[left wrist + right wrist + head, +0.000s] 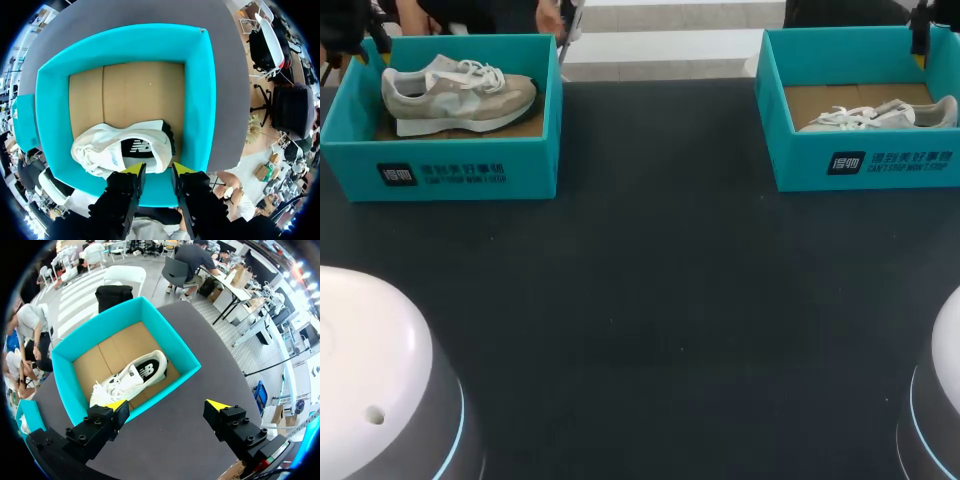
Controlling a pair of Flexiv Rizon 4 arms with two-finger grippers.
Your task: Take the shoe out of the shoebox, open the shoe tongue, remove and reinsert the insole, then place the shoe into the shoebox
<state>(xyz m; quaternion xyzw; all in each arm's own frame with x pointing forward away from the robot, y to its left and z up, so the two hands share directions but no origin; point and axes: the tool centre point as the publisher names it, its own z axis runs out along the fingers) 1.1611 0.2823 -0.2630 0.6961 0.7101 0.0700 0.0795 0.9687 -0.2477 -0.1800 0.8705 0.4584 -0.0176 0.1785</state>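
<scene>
Left end effector (pixel 157 170), parted, hangs over shoe (pixel 100 145) lying toe rightward.

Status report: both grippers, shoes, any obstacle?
Left gripper open, over white lace-up sneaker in teal cardboard shoebox. Right gripper open wide, empty, near second teal shoebox holding other sneaker. No obstacle seen.
</scene>
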